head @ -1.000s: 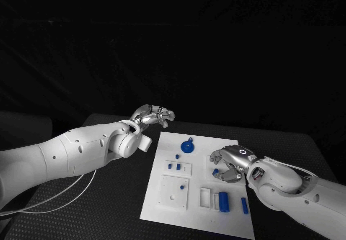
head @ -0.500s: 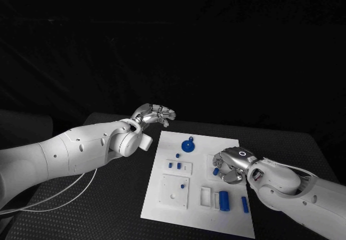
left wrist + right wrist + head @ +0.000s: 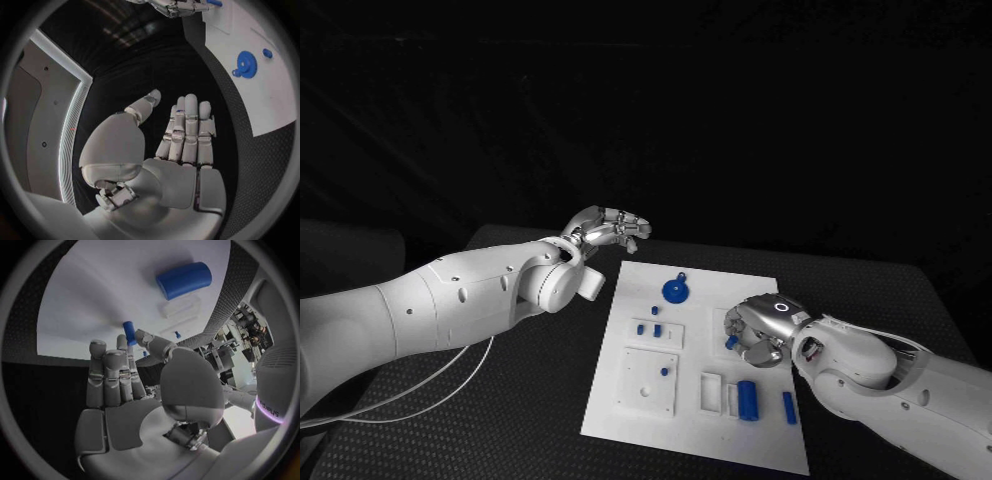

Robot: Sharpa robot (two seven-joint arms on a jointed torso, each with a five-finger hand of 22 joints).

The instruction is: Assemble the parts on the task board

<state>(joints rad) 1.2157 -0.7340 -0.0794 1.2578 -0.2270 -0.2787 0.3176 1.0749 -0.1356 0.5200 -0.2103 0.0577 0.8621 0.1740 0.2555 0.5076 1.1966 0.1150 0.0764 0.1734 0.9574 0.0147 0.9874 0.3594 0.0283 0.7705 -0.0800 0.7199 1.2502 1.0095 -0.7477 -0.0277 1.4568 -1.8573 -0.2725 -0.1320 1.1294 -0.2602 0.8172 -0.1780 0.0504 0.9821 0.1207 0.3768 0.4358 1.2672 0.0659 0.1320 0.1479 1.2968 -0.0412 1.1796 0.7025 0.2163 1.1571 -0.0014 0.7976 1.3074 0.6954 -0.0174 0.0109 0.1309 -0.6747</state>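
The right hand (image 3: 759,330) hovers over the task board (image 3: 632,420), fingers (image 3: 128,362) apart around a small blue peg (image 3: 129,332) (contact cannot be told), presumably poised to grasp it. The left hand (image 3: 606,231) waits beyond the board's far corner, fingers loosely curled, holding nothing.

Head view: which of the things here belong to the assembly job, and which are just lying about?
Belong to the job:
white task board
blue gear
blue cylinder
small blue peg at the right hand's fingertips
right hand, over the board
left hand, held off the board's far corner, holding nothing

Just lying about:
black table
white cable under the left arm
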